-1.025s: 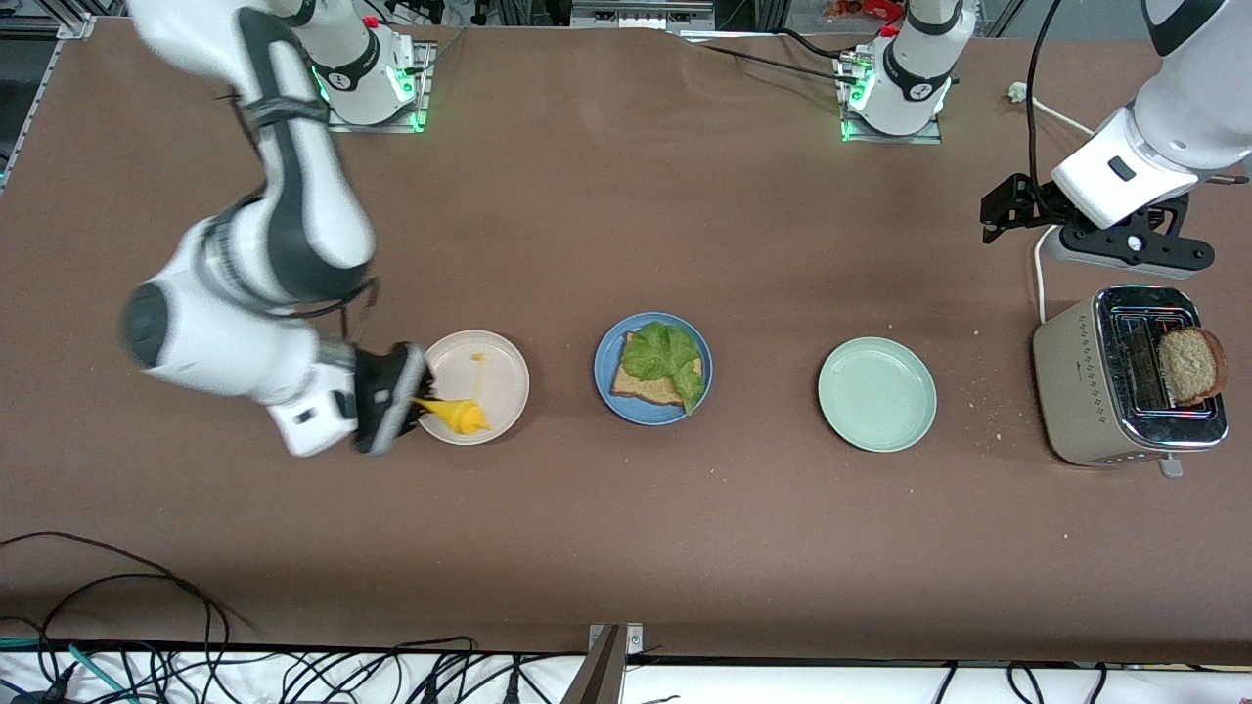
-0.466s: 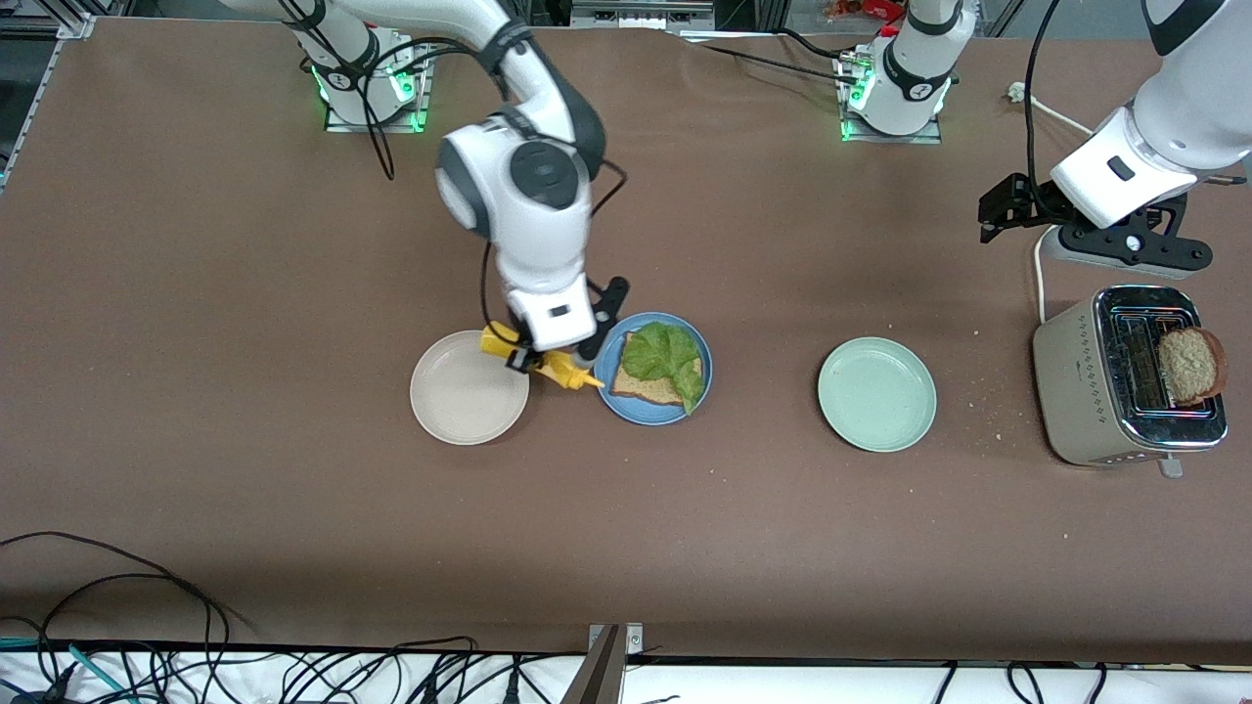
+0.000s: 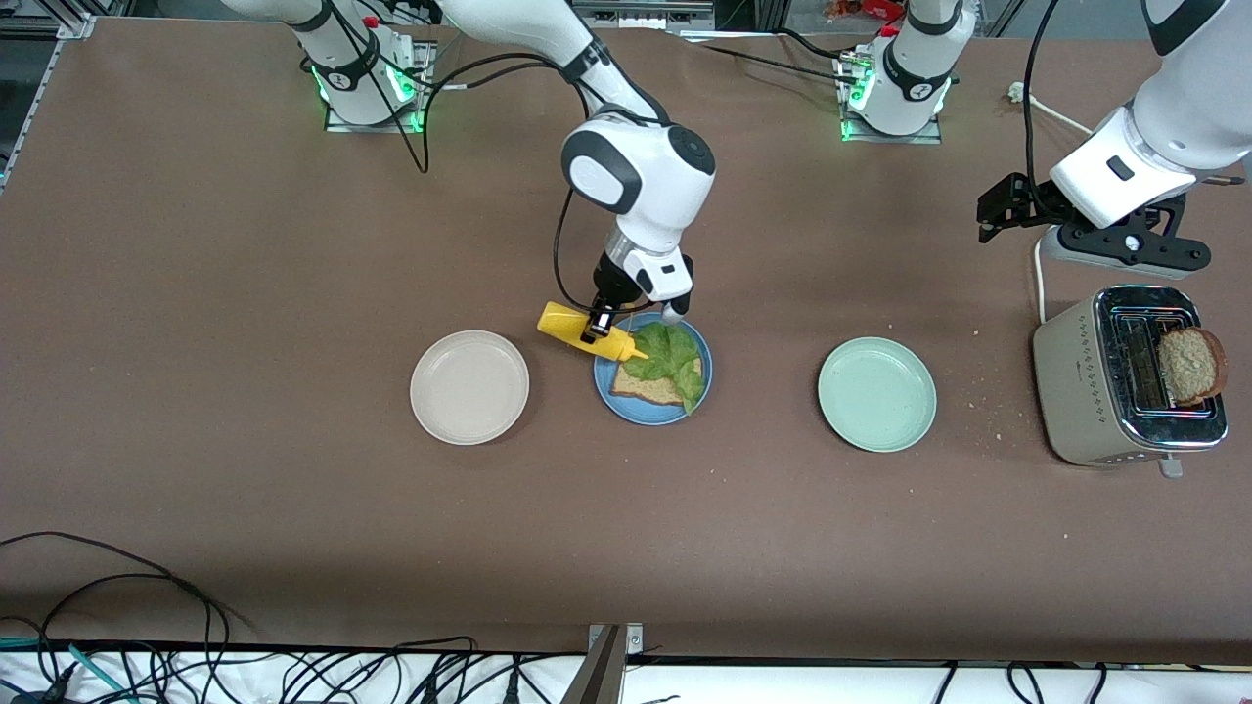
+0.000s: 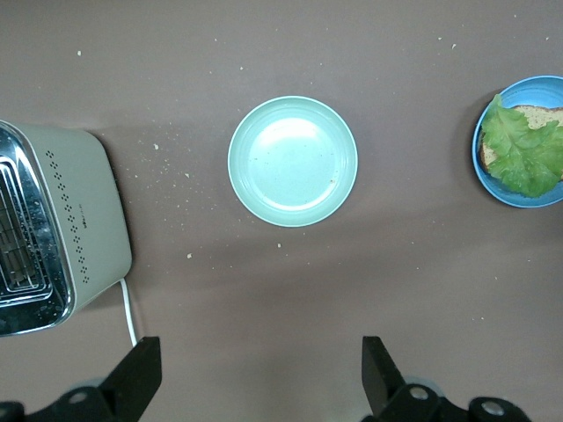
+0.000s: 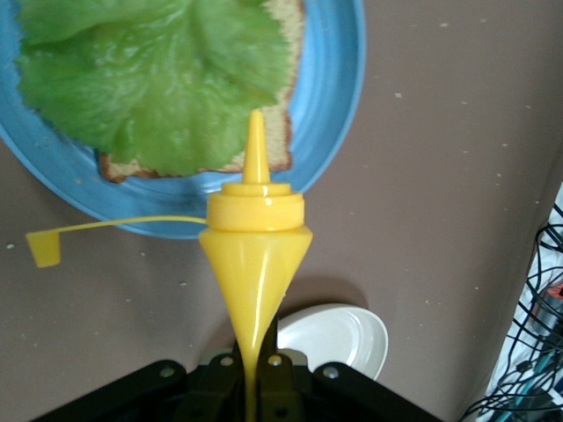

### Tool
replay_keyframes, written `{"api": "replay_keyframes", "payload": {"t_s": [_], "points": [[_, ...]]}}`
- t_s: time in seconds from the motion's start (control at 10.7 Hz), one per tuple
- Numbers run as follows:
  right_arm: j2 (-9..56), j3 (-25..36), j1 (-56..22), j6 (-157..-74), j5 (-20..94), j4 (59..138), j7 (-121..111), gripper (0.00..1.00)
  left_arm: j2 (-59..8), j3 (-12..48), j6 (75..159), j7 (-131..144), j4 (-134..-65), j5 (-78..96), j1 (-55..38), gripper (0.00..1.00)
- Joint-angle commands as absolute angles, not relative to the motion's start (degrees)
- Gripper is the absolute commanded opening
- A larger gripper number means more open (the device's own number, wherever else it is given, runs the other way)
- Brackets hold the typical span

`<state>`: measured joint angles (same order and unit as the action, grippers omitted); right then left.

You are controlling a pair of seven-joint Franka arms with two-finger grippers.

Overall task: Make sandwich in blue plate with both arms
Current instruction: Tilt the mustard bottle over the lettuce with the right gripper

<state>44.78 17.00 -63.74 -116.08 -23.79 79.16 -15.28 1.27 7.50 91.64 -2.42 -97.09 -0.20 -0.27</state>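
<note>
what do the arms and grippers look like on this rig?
Both arms are glossy white shells with dark grey joint bands and round caps. Black cables loop along the right arm; the left arm has one too. Grippers, right and left, are black, two-fingered. Bases glow green.

A yellow squeeze bottle [image 5: 253, 255] is held in the closed right gripper [image 5: 251, 382], and its pointed nozzle is over the edge of the blue plate [image 5: 339, 79]. On the plate lies a slice of brown bread [image 5: 280, 141] with a green lettuce leaf [image 5: 149, 75] on top. The bottle's open cap [image 5: 44, 247] hangs on a thin strap, and part of a beige plate [image 5: 339, 338] shows on the brown table [image 5: 457, 176].
</note>
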Motion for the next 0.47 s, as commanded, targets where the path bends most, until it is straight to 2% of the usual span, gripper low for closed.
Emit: {"api": "replay_keyframes", "payload": {"t_s": [0.0, 0.37], "points": [[45.9, 18.0, -65.6, -115.7, -28.8, 79.6, -14.9, 0.0, 1.0, 7.6, 90.5, -3.2, -95.7, 0.8, -0.1, 1.0], [45.4, 18.3, -65.4, -115.7, -28.7, 79.7, -15.1, 0.0, 0.7, 7.6, 90.5, -3.2, -95.7, 0.7, 0.0, 1.0]]}}
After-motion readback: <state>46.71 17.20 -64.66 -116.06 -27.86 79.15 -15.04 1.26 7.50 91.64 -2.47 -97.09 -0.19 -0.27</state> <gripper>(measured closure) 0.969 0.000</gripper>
